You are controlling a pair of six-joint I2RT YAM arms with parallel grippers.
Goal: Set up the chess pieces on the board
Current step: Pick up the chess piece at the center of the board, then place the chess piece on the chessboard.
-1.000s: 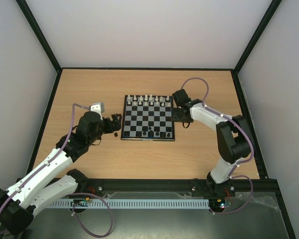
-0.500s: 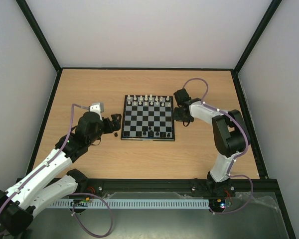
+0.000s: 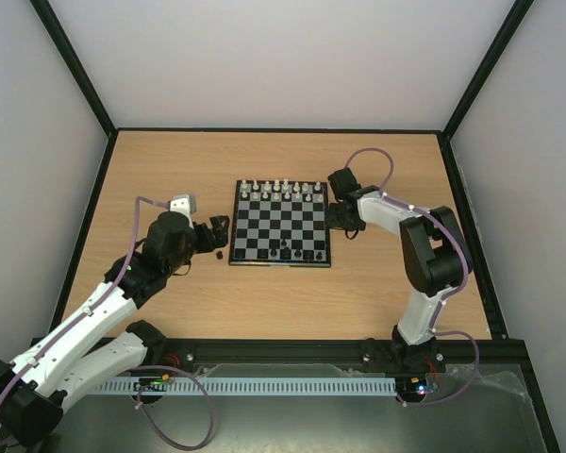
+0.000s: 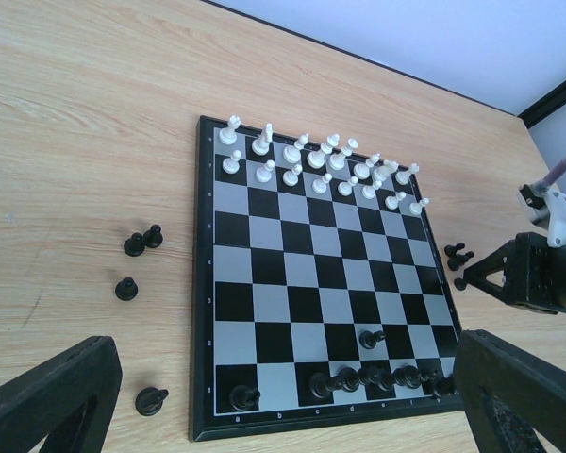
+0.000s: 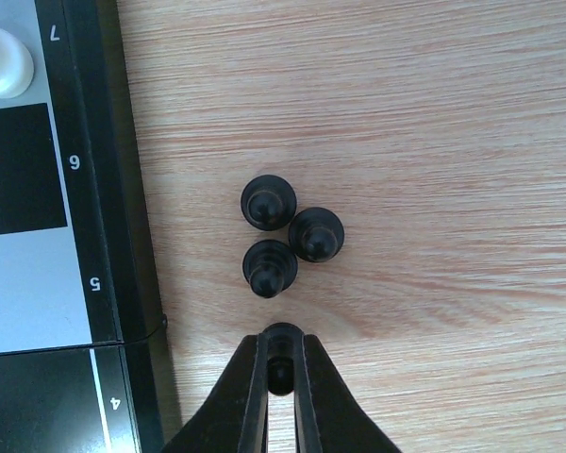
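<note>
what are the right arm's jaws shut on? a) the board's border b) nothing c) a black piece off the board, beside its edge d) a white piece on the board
c: the right wrist view shows the right jaws pinching a small black piece just off the edge of the board.

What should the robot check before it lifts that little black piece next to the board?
1. Grip: right tool shut on the black piece: ok.
2. Held piece standing upright in the grip: cannot tell.
3. Neighbours: three loose black pieces not touching the tool, though the nearest is close: ok.
4. Landing spot: empty squares on black's side of the board: ok.
5. Other arm: left tool open and holding nothing: ok.
</note>
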